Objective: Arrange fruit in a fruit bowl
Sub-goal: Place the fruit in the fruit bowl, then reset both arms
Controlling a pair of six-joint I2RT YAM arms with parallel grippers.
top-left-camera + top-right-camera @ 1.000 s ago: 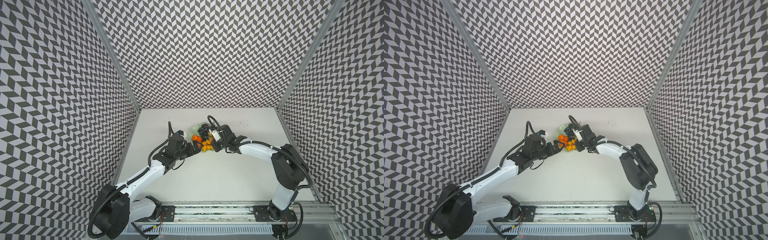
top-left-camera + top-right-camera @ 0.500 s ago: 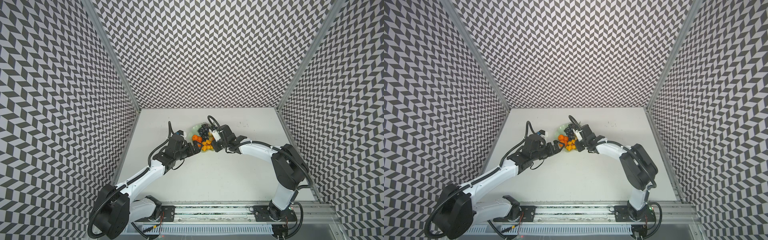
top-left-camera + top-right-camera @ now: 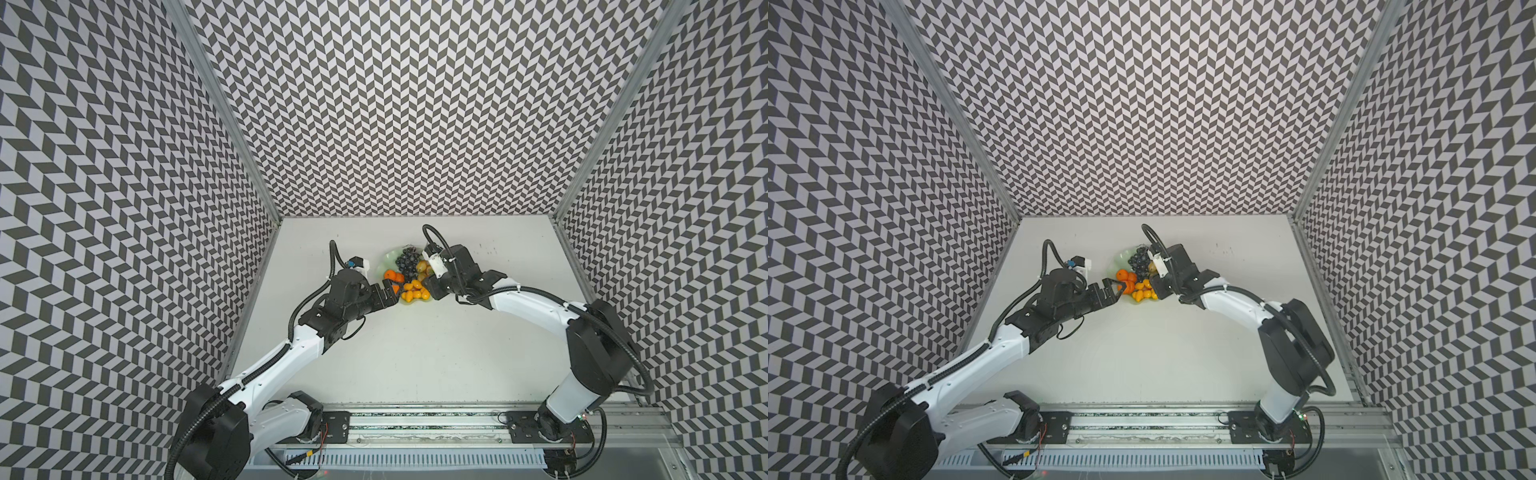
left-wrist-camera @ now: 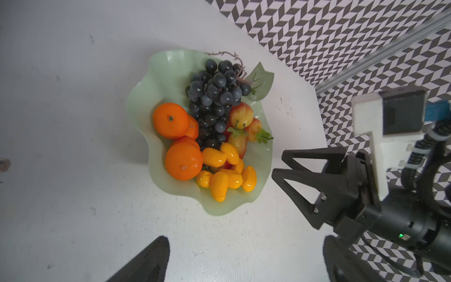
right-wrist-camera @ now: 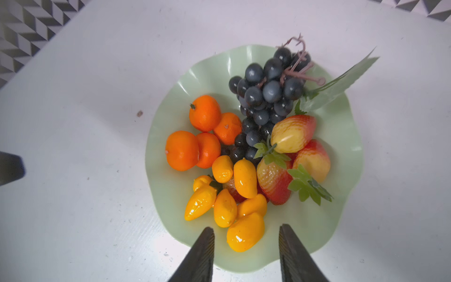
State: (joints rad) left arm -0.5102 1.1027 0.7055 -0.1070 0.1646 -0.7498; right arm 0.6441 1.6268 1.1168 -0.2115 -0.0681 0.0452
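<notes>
Two hands flanked the fruit bowl (image 5: 207, 73), which sat toward the far middle of your bench (image 5: 73, 97). Your right hand (image 5: 246, 228) had its fingers apart, above the bowl's near right edge, not touching it. Your left hand (image 3: 1119, 289) looked apart too, at the bowl's left edge beside the tangerines (image 5: 181, 150). Grape bunch (image 5: 266, 92), strawberries (image 5: 273, 180) and every other fruit lay inside the bowl.

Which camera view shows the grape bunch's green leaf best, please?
The left wrist view: the leaf faces the camera, whole. The right wrist view shows it slanted and blurred; both top views, too small to tell.
</notes>
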